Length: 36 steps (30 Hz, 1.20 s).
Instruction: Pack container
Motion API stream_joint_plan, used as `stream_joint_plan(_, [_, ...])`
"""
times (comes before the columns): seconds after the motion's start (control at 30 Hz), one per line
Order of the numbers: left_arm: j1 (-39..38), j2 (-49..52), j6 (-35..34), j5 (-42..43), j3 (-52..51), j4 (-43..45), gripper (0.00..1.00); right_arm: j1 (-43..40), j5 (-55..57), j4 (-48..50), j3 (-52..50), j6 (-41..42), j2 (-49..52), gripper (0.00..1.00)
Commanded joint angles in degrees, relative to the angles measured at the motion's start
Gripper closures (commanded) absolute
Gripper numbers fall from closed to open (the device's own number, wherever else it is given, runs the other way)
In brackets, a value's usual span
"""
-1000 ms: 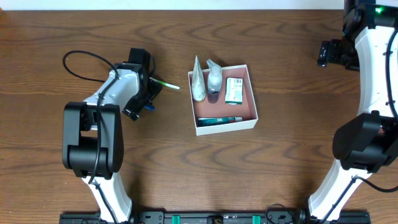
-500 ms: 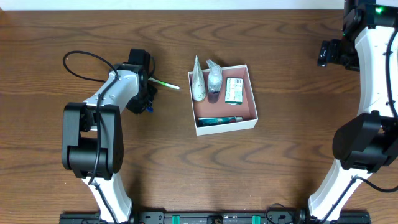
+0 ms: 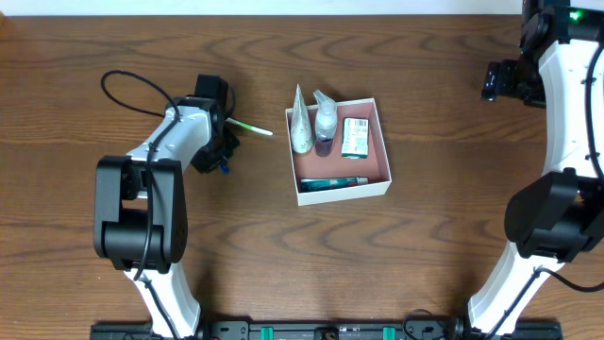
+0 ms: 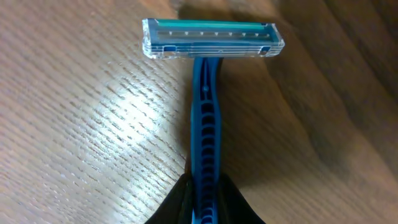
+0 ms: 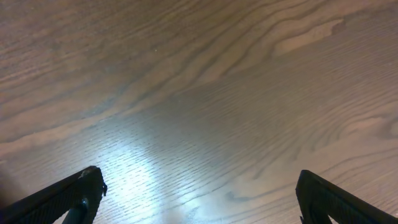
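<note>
The container (image 3: 374, 159), a shallow white-walled box with a pink-brown inside, sits at the table's middle. In it are a white tube (image 3: 300, 125), a small clear bottle (image 3: 326, 119), a green box (image 3: 355, 137) and a long thin tube (image 3: 332, 180). Left of it, my left gripper (image 3: 219, 151) is low over the table, shut on the blue handle of a disposable razor (image 4: 205, 124). In the left wrist view the black fingers (image 4: 233, 199) pinch the handle, and the clear blade head (image 4: 212, 38) points away over the wood. My right gripper (image 5: 199, 186) is open over bare wood at the far right (image 3: 493, 81).
A green and white toothbrush (image 3: 249, 127) lies on the table between the left gripper and the container. A black cable loop (image 3: 127, 90) hangs from the left arm at the far left. Both arm bases stand at the table's front corners.
My left gripper has shut on the razor's handle; a second ago its fingers stood apart. The left arm's cable loop shifted slightly. The right arm has not moved.
</note>
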Motion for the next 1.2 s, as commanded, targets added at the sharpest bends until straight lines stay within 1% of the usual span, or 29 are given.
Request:
stream_joint_plan(0.0, [0.31, 0.96, 7.63, 0.87, 0.13, -1.73, 0.86, 0.42, 0.17, -0.02, 1.11, 1.01, -0.31, 0.01])
stream_joint_plan(0.2, [0.28, -4.94, 13.42, 1.03, 1.44, -2.34, 0.86, 0.39, 0.17, -0.02, 1.11, 1.01, -0.31, 0.01])
stream_joint_plan(0.43, [0.11, -16.85, 20.37, 1.11, 1.46, -2.78, 0.86, 0.42, 0.17, -0.02, 1.11, 1.01, -0.31, 0.01])
stream_joint_plan(0.53, [-0.74, -22.82, 24.96, 4.09, 1.46, -2.73, 0.86, 0.42, 0.17, -0.02, 1.11, 1.01, -0.31, 0.01])
stream_joint_plan(0.6, [-1.95, -26.40, 26.14, 5.01, 1.46, -2.73, 0.86, 0.39, 0.17, -0.02, 1.11, 1.01, -0.31, 0.01])
stream_joint_plan(0.67, [-3.89, -29.40, 26.23, 5.29, 1.46, -2.40, 0.86, 0.39, 0.17, -0.02, 1.11, 1.01, -0.31, 0.01])
stream_joint_plan(0.8, [-9.68, -32.98, 29.97, 5.31, 1.46, -0.63, 0.86, 0.42, 0.17, -0.02, 1.11, 1.01, -0.31, 0.01])
stream_joint_plan(1.03, [-21.27, -33.53, 36.41, 4.72, 1.46, 1.03, 0.86, 0.39, 0.17, -0.02, 1.11, 1.01, -0.31, 0.01])
stream_joint_plan(1.17, [-27.10, -33.53, 40.30, 0.59, 1.46, 1.36, 0.86, 0.42, 0.17, -0.02, 1.11, 1.01, -0.31, 0.01])
